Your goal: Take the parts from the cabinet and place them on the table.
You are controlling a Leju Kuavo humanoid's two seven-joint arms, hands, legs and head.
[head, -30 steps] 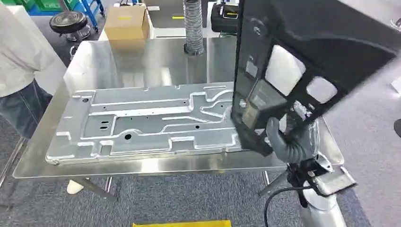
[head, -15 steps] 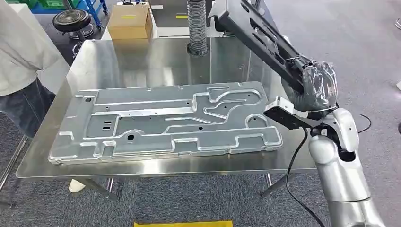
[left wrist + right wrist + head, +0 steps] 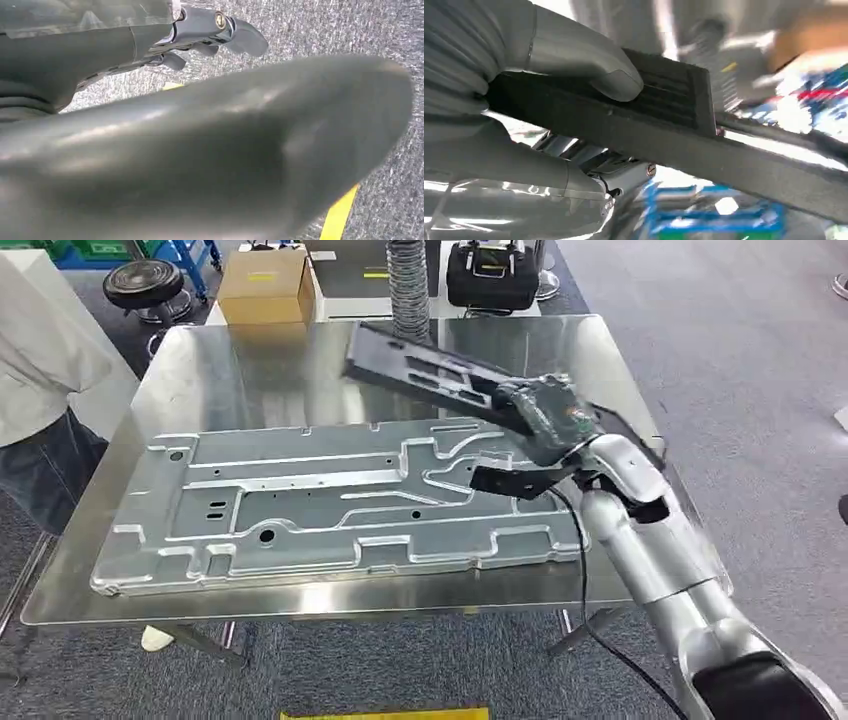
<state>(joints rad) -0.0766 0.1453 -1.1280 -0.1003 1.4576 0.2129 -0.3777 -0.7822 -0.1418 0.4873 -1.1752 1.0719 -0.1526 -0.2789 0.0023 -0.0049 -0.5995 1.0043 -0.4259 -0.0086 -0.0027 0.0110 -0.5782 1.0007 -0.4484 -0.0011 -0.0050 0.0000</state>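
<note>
Two parts: metal panel, hand-held black panel.

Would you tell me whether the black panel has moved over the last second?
Yes. The black panel, held by the right hand, has swung down from upright to lie low over the table.

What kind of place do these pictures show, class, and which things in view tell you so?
Probably a factory or workshop floor: a stainless steel table bearing a large stamped metal panel, a ribbed duct hose, and the right hand holding a black plastic part.
</note>
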